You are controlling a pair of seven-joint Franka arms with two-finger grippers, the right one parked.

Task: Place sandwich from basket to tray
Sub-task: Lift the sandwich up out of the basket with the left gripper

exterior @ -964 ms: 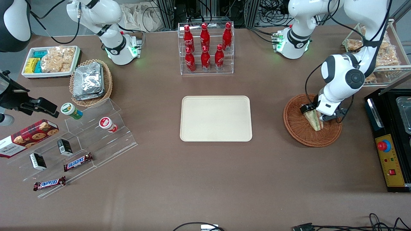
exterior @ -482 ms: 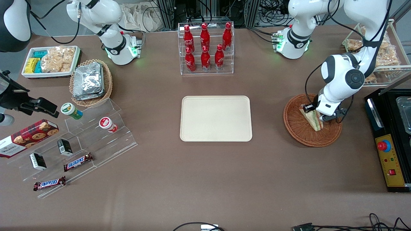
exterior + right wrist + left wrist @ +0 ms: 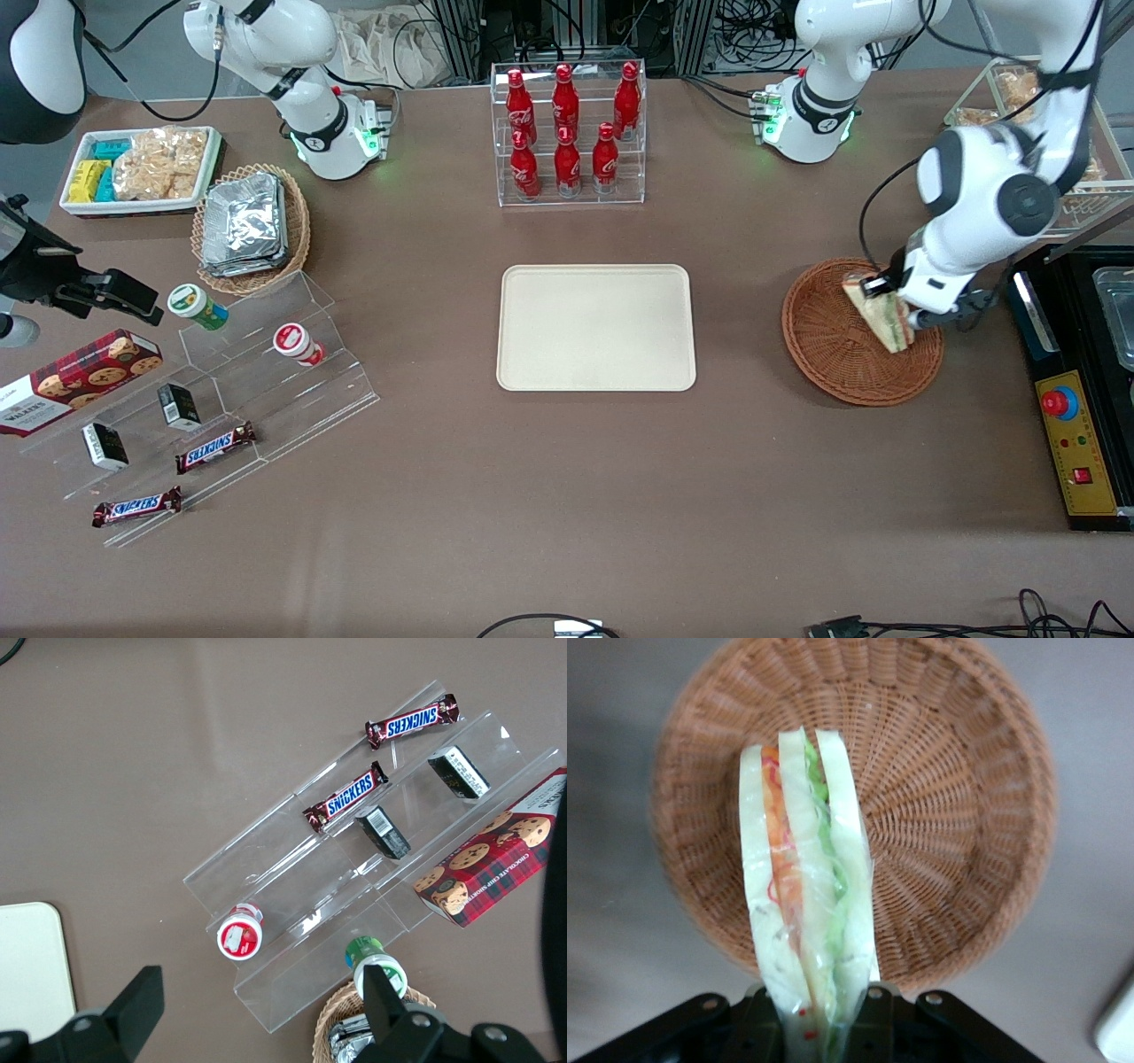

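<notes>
front view: the gripper [image 3: 897, 306] is clamped on the sandwich [image 3: 881, 314], holding it above the basket [image 3: 833, 350], over the part of the basket toward the working arm's end of the table. the sandwich looks lifted off the weave rather than resting in it, though from this angle that is a judgement. its long edge runs slantwise, the free tip pointing nearer to the front camera. the tray [image 3: 595, 328] lies well apart from the basket, toward the parked arm's end of the table, with bare table between them. so the coming carry looks like a sideways run from the basket to the tray, at much the same nearness to the camera.

left wrist view: the sandwich [image 3: 804, 904] stands on edge, reaching straight out from the gripper [image 3: 824, 1019], with its bread and filling layers running along that same line. the fingers [image 3: 766, 1014] press its two flat bread faces, narrow around it. the basket [image 3: 939, 806] sits below, nothing else in it, and the sandwich tip reaches about to the basket's middle.

right wrist view: only a corner of the tray [image 3: 31, 970] shows; no sandwich, nor its basket.
</notes>
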